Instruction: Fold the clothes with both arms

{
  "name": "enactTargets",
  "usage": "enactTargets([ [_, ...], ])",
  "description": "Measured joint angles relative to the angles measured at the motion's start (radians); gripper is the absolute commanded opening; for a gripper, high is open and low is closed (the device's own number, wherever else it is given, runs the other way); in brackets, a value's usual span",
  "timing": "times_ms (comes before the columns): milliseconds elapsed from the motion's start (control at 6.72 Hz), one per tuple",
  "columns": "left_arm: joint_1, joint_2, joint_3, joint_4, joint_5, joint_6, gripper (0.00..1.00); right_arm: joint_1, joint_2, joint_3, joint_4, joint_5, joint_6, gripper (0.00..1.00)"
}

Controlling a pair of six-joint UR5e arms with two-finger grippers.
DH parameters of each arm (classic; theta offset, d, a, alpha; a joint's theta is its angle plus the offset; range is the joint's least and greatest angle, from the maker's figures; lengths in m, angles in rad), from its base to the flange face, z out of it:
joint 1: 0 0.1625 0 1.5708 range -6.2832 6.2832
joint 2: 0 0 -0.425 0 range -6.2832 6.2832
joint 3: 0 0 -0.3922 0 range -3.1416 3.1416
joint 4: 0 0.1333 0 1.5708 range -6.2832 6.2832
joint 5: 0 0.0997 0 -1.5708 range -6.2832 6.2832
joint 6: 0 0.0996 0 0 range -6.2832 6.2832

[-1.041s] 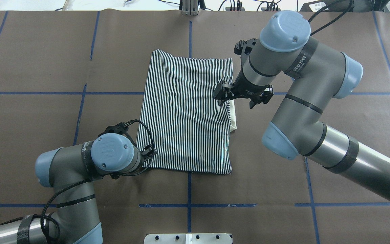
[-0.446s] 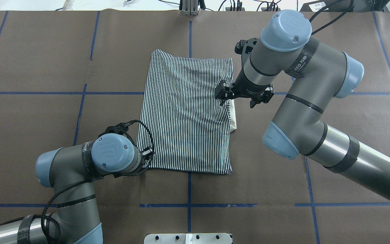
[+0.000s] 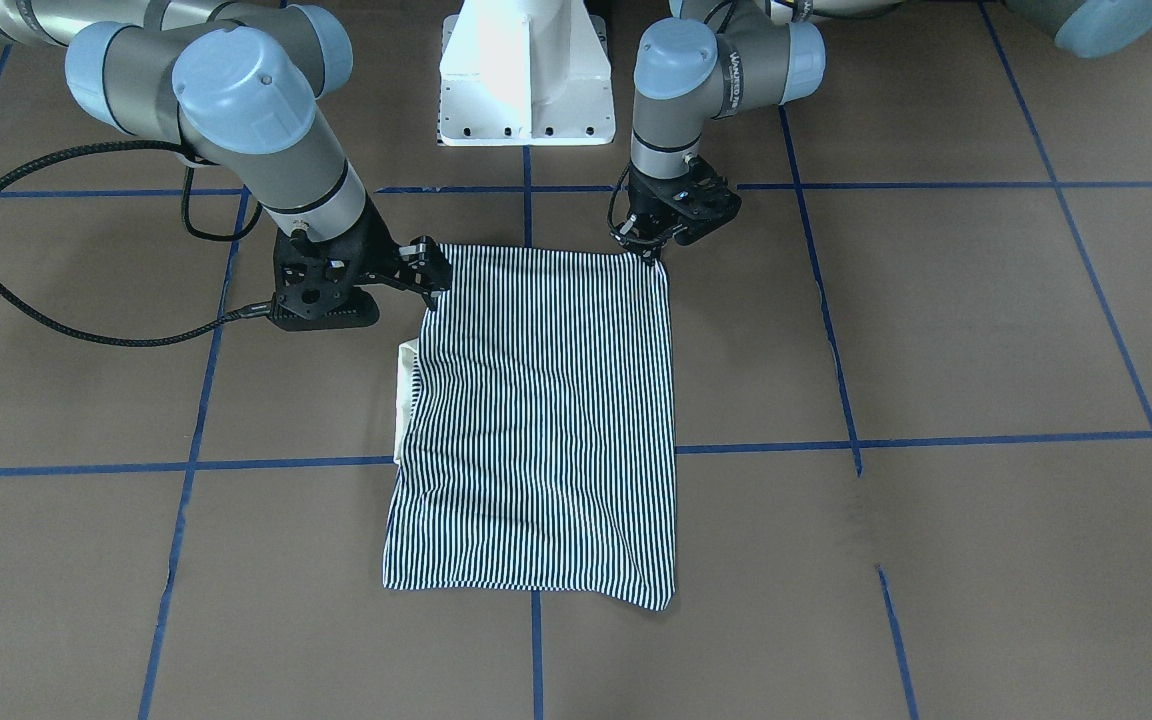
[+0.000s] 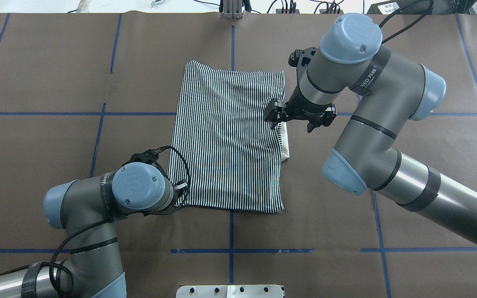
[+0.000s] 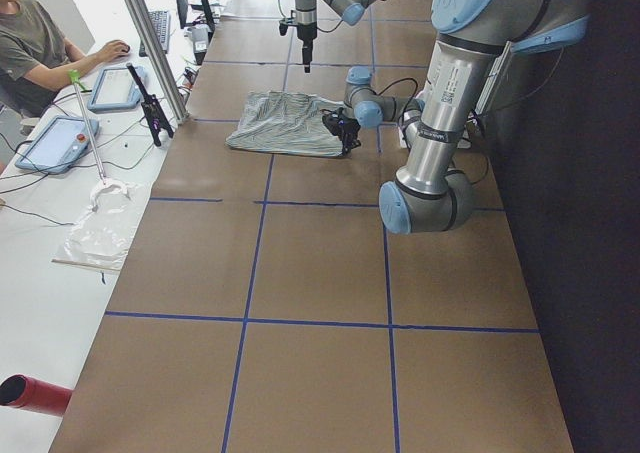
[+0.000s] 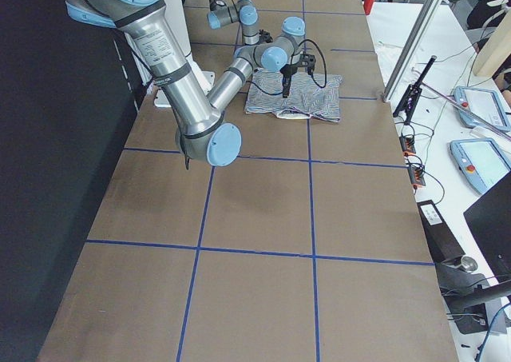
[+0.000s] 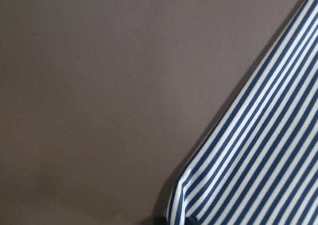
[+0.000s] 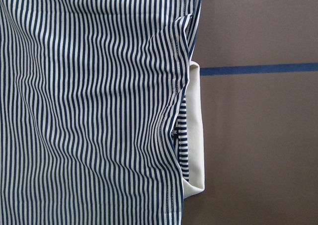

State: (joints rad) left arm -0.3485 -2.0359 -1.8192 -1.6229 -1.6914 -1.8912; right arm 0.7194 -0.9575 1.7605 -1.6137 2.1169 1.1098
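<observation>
The striped shirt point(image 4: 226, 136) lies flat on the brown table, folded into a tall rectangle point(image 3: 536, 420). Its cream collar point(image 4: 285, 142) peeks out along the edge on the robot's right. My left gripper point(image 4: 182, 187) sits low at the shirt's near left corner point(image 3: 652, 245). In the left wrist view that corner point(image 7: 268, 150) puckers between dark tips at the bottom edge, so the gripper is shut on it. My right gripper point(image 4: 275, 118) hovers above the collar side point(image 3: 428, 280). The right wrist view looks down on the stripes point(image 8: 89, 106) and the collar point(image 8: 196, 125) and shows no fingers; the gripper looks open.
The white pedestal base point(image 3: 524, 70) stands at the robot's edge of the table. Blue tape lines point(image 4: 232, 231) grid the brown cover. A metal post point(image 4: 232, 10) rises at the far edge. A person point(image 5: 35, 43) sits at a side desk with tablets.
The right gripper has not moved; it is still above the shirt's edge. The left gripper has closed on the near corner. The shirt has not changed shape.
</observation>
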Motion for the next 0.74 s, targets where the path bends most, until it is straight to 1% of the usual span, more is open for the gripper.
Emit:
enactTargets([
  [149,-0.001,0.003,-0.013,0.0,0.0,0.005,0.0,-0.002,-0.003,0.007,0.0,0.0,0.013,1.0],
  [446,-0.002,0.007,-0.03,0.0,0.001,0.028,0.0,-0.042,-0.011,0.038,0.001,-0.011,0.151,1.0],
  [595,-0.004,0.009,-0.033,0.0,0.002,0.066,0.0,-0.078,-0.013,0.056,0.001,-0.036,0.259,1.0],
  [744,-0.006,0.01,-0.033,0.0,0.002,0.112,0.0,-0.132,-0.014,0.071,0.001,-0.094,0.4,1.0],
])
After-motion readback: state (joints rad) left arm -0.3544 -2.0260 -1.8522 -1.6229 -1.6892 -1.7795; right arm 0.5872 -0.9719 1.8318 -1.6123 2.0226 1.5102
